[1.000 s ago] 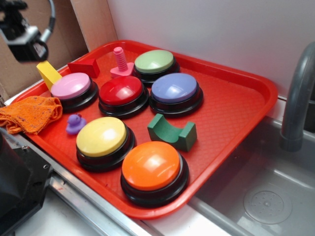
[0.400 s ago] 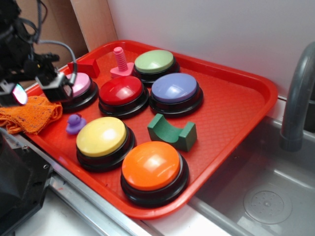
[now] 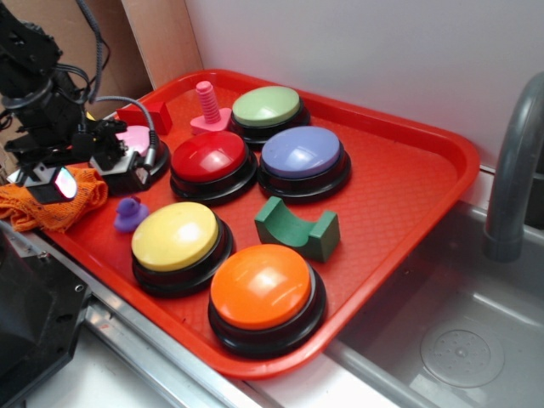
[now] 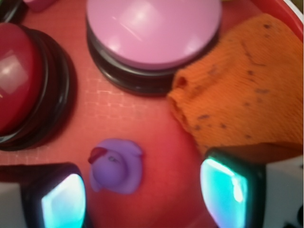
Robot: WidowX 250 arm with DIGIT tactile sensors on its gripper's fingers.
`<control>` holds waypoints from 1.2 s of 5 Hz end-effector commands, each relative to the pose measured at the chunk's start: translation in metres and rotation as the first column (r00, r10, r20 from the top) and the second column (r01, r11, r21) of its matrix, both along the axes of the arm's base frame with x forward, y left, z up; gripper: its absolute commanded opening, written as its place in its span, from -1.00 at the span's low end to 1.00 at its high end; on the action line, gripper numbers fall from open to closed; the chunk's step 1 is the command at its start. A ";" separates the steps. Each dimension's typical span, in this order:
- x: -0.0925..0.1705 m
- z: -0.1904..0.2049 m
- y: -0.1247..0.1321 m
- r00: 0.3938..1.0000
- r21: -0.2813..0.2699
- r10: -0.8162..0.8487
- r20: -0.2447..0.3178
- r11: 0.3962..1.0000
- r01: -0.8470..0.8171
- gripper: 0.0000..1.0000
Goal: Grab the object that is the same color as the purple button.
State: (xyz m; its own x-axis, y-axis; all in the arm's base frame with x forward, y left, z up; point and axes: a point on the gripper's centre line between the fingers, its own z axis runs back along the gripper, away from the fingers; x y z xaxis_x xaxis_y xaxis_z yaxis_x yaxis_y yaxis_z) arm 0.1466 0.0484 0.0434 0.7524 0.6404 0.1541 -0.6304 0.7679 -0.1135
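I have swung my open pincer [image 4: 145, 194] down toward the duck [image 4: 116, 166], not yet lined up for grabbing.

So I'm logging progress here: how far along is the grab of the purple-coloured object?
Done: the pincer hangs over the tray near the purple duck, its fingers spread apart. In hand: lining up; in the wrist view the duck sits between the fingers, closer to one, untouched. Left: lowering, closing on the duck and lifting it. The purple button only sets the colour.
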 end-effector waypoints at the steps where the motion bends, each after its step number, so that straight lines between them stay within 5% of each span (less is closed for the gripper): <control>1: 0.015 -0.013 0.000 0.998 -0.040 -0.030 0.058 0.999 0.032 1.00; 3: 0.016 -0.023 -0.003 0.999 -0.071 -0.021 0.037 0.997 0.024 0.82; 4: 0.015 -0.026 -0.005 0.999 -0.087 -0.014 0.030 0.996 0.016 -0.86; 6: 0.014 -0.025 -0.007 1.000 -0.081 -0.006 0.022 0.997 0.008 -1.00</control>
State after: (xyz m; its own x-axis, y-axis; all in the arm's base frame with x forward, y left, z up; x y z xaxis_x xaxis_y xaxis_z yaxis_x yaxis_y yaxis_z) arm 0.1608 0.0432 0.0179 0.7475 0.6548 0.1119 -0.6298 0.7521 -0.1941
